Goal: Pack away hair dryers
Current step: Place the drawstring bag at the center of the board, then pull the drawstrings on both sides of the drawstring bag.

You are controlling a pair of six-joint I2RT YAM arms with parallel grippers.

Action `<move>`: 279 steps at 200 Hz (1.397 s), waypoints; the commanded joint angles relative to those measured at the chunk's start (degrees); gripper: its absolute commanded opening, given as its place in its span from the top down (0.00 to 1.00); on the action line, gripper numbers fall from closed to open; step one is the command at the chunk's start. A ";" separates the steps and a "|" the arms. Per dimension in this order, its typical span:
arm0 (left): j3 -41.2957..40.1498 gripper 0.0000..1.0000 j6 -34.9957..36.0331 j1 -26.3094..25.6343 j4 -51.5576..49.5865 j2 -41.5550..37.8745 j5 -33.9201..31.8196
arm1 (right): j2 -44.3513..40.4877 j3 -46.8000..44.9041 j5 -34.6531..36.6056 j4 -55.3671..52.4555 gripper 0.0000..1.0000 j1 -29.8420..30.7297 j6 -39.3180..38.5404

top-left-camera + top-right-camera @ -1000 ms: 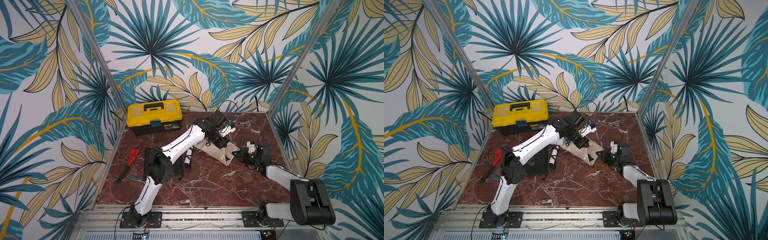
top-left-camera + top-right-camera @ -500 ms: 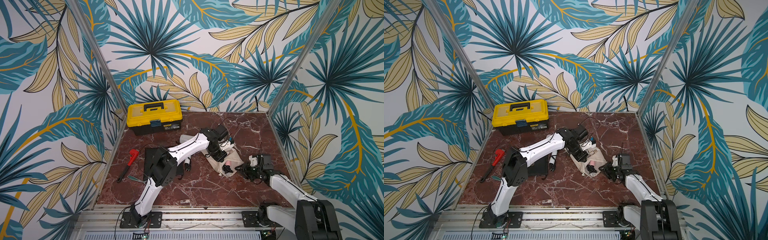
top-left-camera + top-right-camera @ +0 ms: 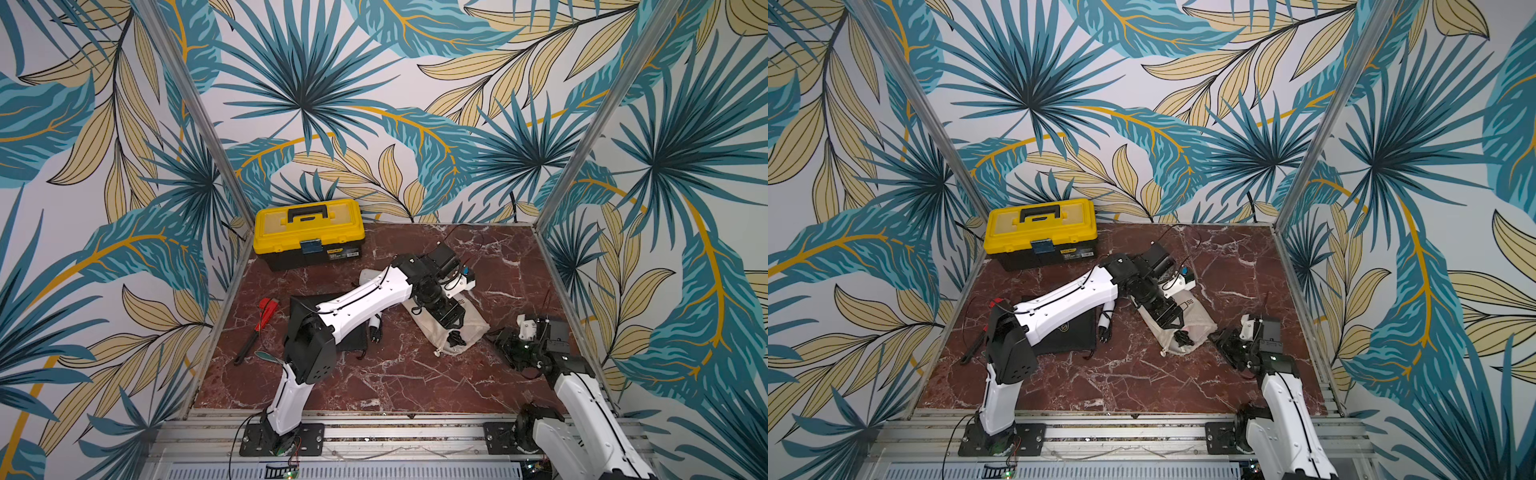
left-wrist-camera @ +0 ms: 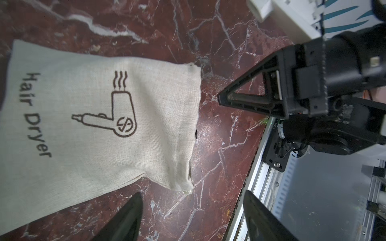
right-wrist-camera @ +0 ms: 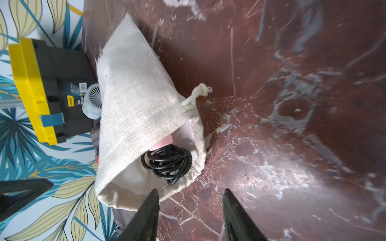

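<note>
Left gripper (image 4: 192, 194) and right gripper (image 5: 191, 190) let go, jaws apart; mouth of pouch (image 5: 133, 94), pink dryer (image 5: 163, 144) inside, faced nearer right arm.

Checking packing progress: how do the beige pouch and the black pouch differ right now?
Print: the beige pouch bears dark "Hair Dryer" lettering; the black pouch shows a small round mark. Fill: the beige pouch bulges, with a coiled black cord and the pink dryer showing at its open mouth; the black pouch lies flat, with the white dryer outside it. Both lie on the marble table.
</note>
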 commanded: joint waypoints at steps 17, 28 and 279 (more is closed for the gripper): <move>-11.97 0.11 -7.02 -0.10 7.49 -11.90 -4.53 | 3.61 3.01 -5.92 -0.33 0.50 -6.24 -0.62; -16.00 0.11 -10.10 0.51 9.16 -15.19 -4.56 | 6.34 3.64 -7.03 2.79 0.50 -7.18 0.69; -40.63 0.49 -11.18 -5.85 29.17 -9.88 -8.61 | 33.61 -0.46 -13.46 31.33 0.55 -9.71 10.68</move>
